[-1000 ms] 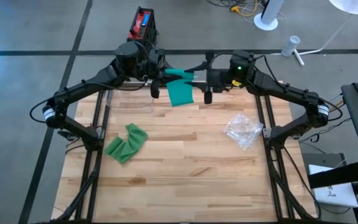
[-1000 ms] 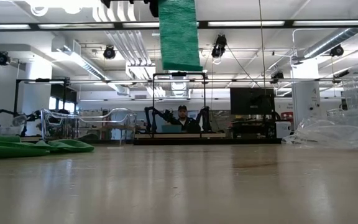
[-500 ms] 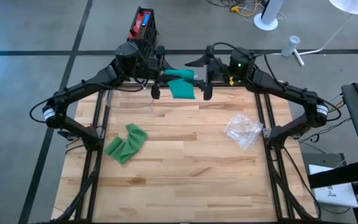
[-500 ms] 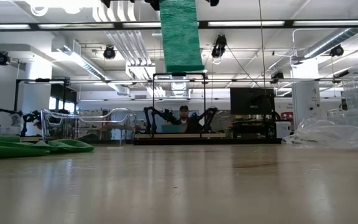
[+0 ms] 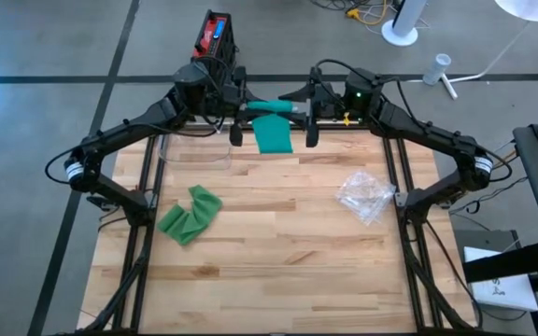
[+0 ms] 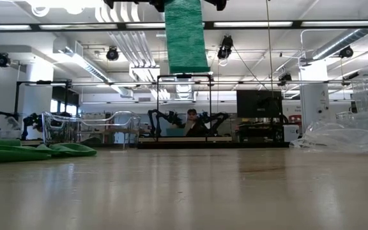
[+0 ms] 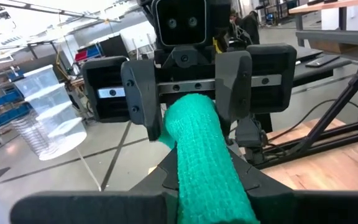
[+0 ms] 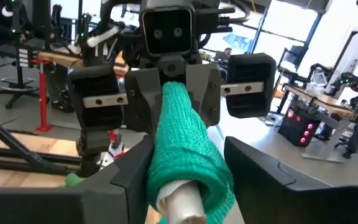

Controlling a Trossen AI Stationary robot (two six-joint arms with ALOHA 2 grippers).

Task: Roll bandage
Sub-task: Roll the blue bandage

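green bandage (image 5: pixel 271 131) part-rolled, tail hanging

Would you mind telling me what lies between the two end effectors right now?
The rolled green bandage bridges the left end effector and right end effector; its tail hangs below, in the high view.

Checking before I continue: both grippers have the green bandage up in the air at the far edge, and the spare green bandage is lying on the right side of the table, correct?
Not quite. The spare bandage lies on the left side of the table, as the high view shows; the clear plastic wrapper is on the right. The rest stands: the left gripper and right gripper have the green bandage raised at the far edge.
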